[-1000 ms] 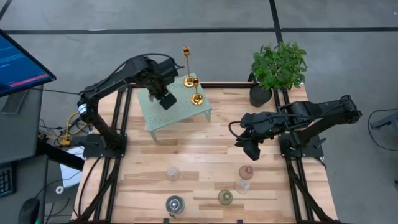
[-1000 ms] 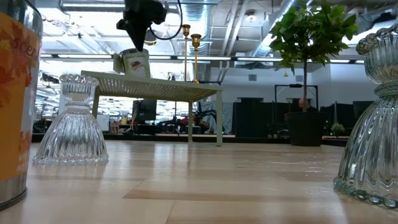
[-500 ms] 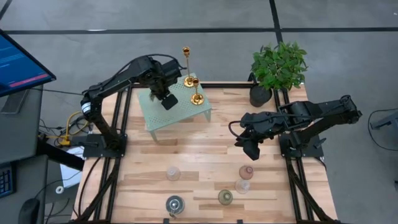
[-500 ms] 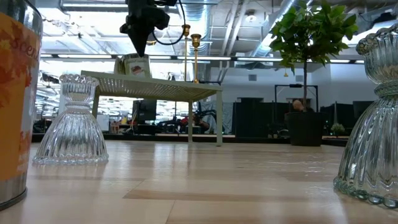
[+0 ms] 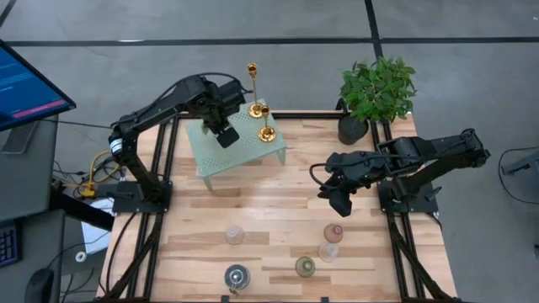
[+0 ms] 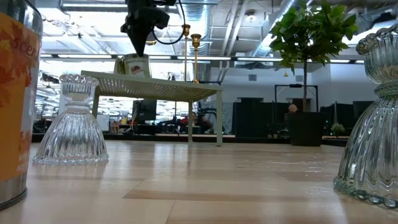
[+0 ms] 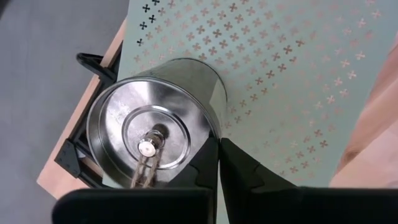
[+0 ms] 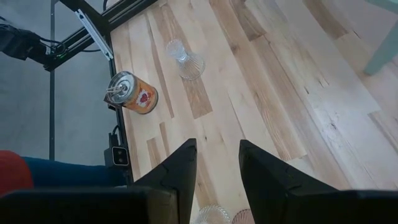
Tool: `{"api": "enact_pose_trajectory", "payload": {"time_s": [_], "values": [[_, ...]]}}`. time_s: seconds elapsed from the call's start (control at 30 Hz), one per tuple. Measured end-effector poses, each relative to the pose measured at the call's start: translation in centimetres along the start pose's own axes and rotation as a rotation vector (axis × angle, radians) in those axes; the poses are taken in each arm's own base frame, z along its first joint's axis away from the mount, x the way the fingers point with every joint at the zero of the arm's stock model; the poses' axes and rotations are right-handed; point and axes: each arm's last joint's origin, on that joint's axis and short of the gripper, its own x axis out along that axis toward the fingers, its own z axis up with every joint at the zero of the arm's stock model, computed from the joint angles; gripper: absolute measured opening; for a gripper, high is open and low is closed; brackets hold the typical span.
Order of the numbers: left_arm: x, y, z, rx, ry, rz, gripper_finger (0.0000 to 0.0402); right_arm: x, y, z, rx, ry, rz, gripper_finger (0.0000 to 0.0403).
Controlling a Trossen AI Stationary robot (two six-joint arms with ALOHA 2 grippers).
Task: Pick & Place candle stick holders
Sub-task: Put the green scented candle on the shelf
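Round silvery metal can [image 7: 155, 118] sits on mint-green perforated metal rack [image 5: 244, 151], near its back-left corner, directly under left pincer [image 7: 217, 163]. Pincer's fingers nearly shut, pinching can's rim; prob. just set down there. Rack edge close behind; gold candlesticks [image 5: 259, 109] stand apart, so room to lift straight up. Right pincer [image 8: 216, 165] waits mid-table, fingers slightly apart, empty.

Both arms reaching inward over the counter

The left hand [image 5: 226, 135] is hanging with fingers closed together; the right hand [image 5: 341, 202] is hovering low, fingers [image 8: 264, 171] parted.
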Motion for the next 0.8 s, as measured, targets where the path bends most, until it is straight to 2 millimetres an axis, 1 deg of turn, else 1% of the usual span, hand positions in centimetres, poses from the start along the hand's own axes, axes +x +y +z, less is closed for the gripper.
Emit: {"api": "enact_pose_trajectory", "payload": {"time_s": [0.47, 0.73, 0.8], "values": [[0.4, 1.9, 0.1, 0.011, 0.016, 0.043, 0.0005, 0.0, 0.0, 0.0, 0.000, 0.001, 0.002, 0.0111], [0.8, 2.1, 0.3, 0.045, 0.029, 0.049, 0.0005, 0.0, 0.0, 0.0, 0.000, 0.002, 0.002, 0.0111], [1.0, 2.1, 0.4, 0.050, 0.035, 0.075, 0.0005, 0.0, 0.0, 0.0, 0.000, 0.002, 0.002, 0.0111]]}}
